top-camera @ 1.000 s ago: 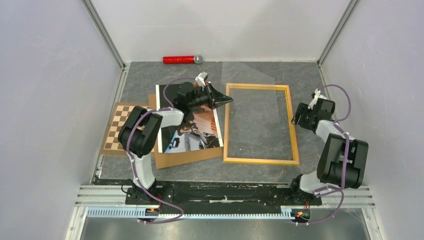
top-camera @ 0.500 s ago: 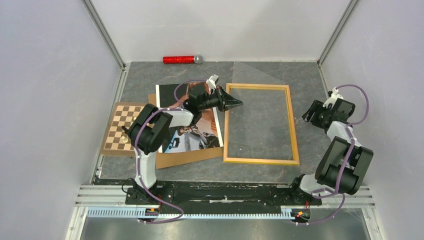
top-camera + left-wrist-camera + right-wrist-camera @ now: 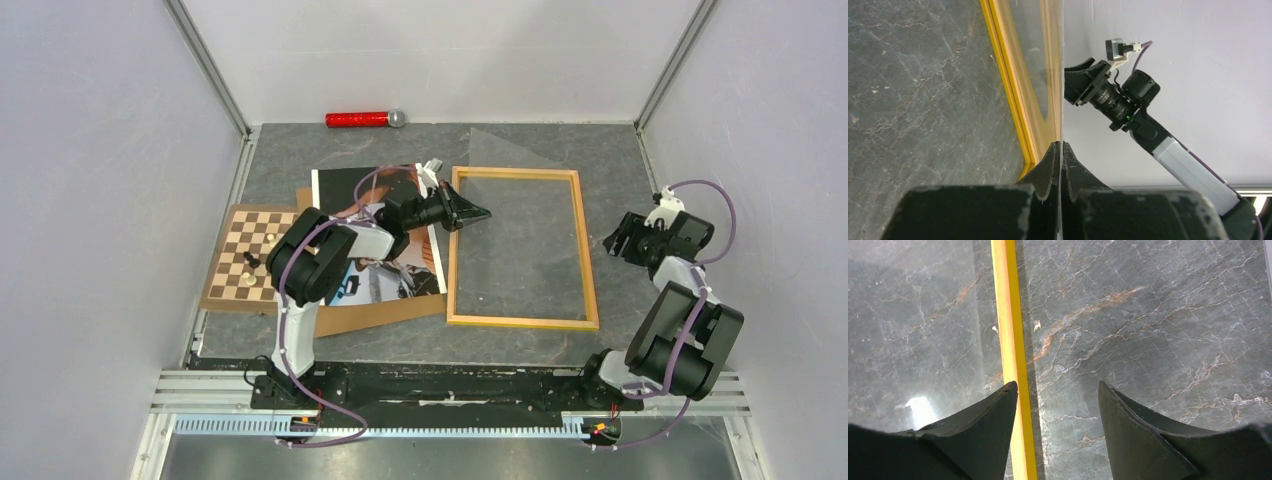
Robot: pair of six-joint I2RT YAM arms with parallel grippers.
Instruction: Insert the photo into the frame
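**Photo lies outside the frame while you hold the clear sheet**
Left of the frame (image 3: pixel 520 321), the photo (image 3: pixel 395 272) lies face up on the brown backing board (image 3: pixel 360 318), not yet loaded. Just right of the frame's right rail, your right gripper (image 3: pixel 1057 383) hovers with its jaws apart. At the left rail, your left gripper (image 3: pixel 1060 147) is pinched on the clear sheet (image 3: pixel 505 150), which tilts across the frame. All the loading is left to do.

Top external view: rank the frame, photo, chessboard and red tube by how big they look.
1. frame
2. photo, partly hidden
3. chessboard, right edge covered, so its place below the photo is less sure
4. red tube, clearly smallest
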